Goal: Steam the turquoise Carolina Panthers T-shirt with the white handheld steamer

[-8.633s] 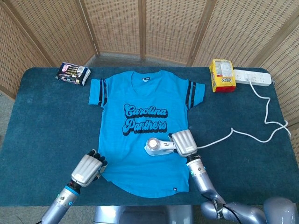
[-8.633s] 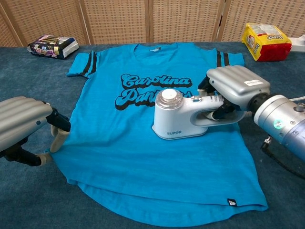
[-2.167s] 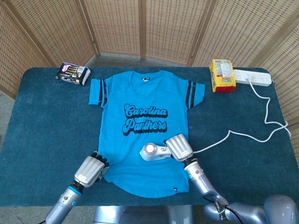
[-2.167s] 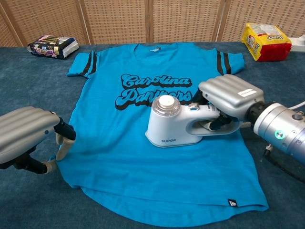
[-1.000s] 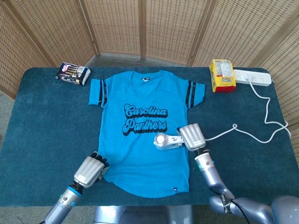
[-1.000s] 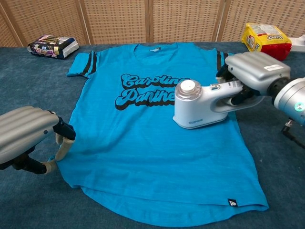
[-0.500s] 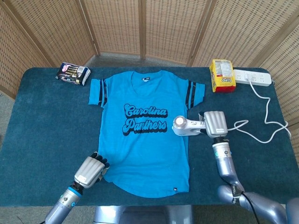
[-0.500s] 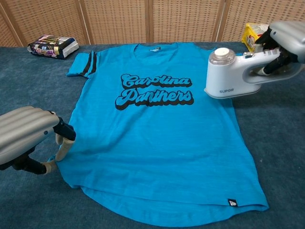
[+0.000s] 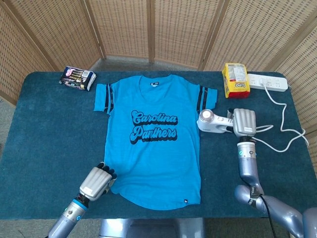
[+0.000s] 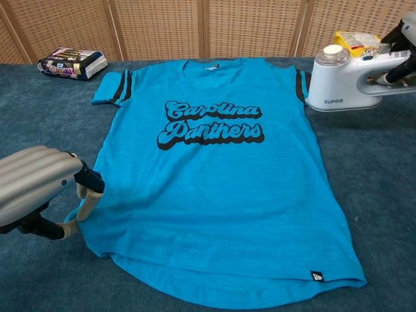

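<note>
Right hand [image 9: 244,122]: fingers wrapped around the handle of the white handheld steamer [image 9: 213,122], beside the right edge of the flat turquoise Carolina Panthers T-shirt [image 9: 153,144]. Left hand [image 9: 96,182]: fingers curled, tips pinning the shirt's lower left hem to the dark blue table cloth [image 9: 44,134].

The left hand [image 9: 97,182] has a ribbed silver-grey back plate, black finger links and cream fingertips [image 10: 86,205]. Behind it, its forearm [image 9: 69,216] is a silver tube with a small teal dot. The right hand [image 9: 244,122] has the same ribbed silver shell; below it the grey forearm [image 9: 246,166] carries a teal mark and a black cable.
</note>
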Robot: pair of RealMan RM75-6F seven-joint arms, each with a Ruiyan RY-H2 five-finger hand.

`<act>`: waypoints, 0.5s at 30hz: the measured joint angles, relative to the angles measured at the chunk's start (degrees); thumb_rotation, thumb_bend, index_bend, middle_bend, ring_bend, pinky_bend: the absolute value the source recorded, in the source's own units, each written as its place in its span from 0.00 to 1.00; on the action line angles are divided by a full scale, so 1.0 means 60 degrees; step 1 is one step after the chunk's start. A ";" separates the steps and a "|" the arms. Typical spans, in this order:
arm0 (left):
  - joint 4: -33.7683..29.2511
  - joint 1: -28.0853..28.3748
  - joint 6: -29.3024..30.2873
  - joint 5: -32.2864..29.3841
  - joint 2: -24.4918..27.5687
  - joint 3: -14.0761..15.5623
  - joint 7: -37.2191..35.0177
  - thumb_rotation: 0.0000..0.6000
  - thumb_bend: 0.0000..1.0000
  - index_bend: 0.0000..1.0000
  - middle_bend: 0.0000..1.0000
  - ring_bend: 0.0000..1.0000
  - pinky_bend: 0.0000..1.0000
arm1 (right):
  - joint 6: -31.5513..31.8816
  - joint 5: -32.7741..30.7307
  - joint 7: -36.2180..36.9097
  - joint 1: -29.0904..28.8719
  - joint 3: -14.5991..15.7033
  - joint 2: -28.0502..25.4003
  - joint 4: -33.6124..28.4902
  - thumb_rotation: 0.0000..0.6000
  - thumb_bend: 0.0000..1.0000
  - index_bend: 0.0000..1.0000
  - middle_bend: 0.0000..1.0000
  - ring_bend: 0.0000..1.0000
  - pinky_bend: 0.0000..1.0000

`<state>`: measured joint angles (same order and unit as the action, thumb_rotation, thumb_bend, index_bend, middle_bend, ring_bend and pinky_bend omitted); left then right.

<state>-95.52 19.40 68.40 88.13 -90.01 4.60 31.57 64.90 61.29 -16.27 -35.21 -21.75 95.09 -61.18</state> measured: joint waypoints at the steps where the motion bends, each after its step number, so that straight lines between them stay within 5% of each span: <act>1: -0.0005 -0.0009 0.0004 -0.0012 0.0004 0.0001 0.0014 0.92 0.37 0.69 0.56 0.47 0.34 | -0.0047 -0.0047 0.0041 -0.0040 -0.0025 0.0064 0.0186 1.00 0.36 0.77 0.77 0.81 0.66; 15: -0.0128 -0.0076 0.0059 -0.0059 0.0014 0.0023 0.0174 0.93 0.37 0.69 0.56 0.47 0.34 | -0.0922 -0.0674 0.0803 -0.0631 -0.0348 0.1229 0.3024 1.00 0.35 0.77 0.77 0.80 0.66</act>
<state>-96.29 18.94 68.75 87.78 -89.93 4.73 32.61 59.37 57.24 -11.46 -39.00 -23.83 102.46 -43.04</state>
